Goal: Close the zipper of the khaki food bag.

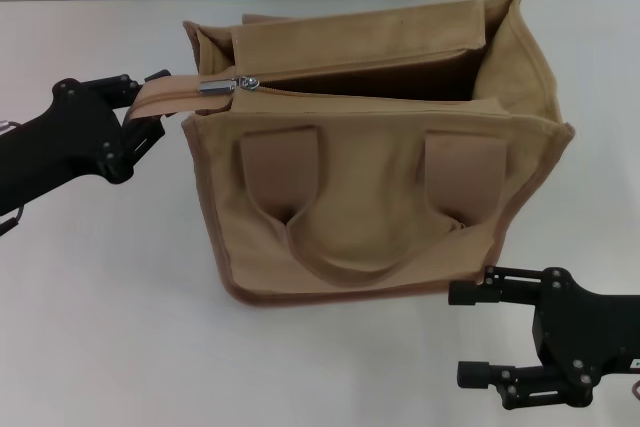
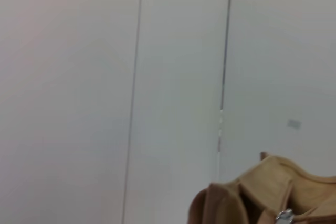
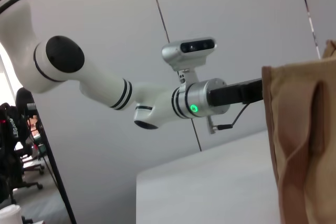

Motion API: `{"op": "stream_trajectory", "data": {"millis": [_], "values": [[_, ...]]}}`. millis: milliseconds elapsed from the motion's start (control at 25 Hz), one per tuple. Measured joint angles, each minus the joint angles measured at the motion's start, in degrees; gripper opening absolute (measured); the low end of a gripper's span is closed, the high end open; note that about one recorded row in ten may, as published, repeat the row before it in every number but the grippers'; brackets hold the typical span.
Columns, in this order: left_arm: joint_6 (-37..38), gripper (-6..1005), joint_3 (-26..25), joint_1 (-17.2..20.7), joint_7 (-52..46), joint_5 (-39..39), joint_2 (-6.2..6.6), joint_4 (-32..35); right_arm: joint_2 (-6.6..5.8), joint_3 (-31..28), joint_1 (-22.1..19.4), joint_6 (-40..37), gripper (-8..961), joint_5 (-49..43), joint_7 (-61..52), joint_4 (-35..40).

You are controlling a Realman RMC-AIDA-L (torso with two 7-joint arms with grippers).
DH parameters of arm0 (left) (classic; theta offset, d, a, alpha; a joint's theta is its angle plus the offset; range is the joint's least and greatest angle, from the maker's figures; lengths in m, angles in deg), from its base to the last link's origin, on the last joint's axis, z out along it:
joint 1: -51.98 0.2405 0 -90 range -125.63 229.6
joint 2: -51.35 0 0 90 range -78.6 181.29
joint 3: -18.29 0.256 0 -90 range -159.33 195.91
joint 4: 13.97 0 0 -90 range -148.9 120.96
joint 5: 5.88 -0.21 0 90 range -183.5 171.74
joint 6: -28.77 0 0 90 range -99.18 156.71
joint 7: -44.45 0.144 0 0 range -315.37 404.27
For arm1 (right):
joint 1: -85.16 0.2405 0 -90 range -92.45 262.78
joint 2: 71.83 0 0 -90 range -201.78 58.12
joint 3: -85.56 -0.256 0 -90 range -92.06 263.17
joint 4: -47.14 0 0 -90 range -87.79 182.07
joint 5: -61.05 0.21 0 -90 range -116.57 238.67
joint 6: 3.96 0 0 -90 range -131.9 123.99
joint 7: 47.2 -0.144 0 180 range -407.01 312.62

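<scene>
The khaki food bag (image 1: 370,187) stands upright in the middle of the table with its top open and its flap (image 1: 350,39) folded back. The zipper (image 1: 350,95) runs along the near top edge. Its silver slider (image 1: 218,87) sits at the bag's left end. My left gripper (image 1: 150,104) is at the bag's upper left corner, closing on the tan tab (image 1: 168,95) at the zipper's end. My right gripper (image 1: 468,335) is open and empty, low at the bag's front right corner. The bag's corner (image 2: 268,192) and slider (image 2: 284,215) show in the left wrist view.
The bag's two wide handle straps (image 1: 355,247) hang down its front face. The white table (image 1: 110,297) extends to the left and in front. The right wrist view shows the bag's side (image 3: 299,140) and my left arm (image 3: 157,103) beyond it.
</scene>
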Motion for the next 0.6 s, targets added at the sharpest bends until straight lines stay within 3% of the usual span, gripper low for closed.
{"op": "stream_trajectory", "data": {"millis": [200, 320, 600], "values": [[3.33, 165, 0.62, -0.08, 0.03, -0.23, 0.3, 0.08, -0.14, -0.08, -0.01, -3.52, 654, 3.75, -1.83, -0.44], [4.29, 98, 0.57, -0.32, 0.03, -0.04, -0.26, 0.08, -0.19, -0.09, -0.02, -8.66, 652, 8.25, -5.5, -0.35], [4.85, -2, 0.27, -0.9, 0.05, 0.85, -1.21, -0.31, -0.89, -0.09, 1.04, -11.59, 646, 16.54, -15.56, -0.19]]}}
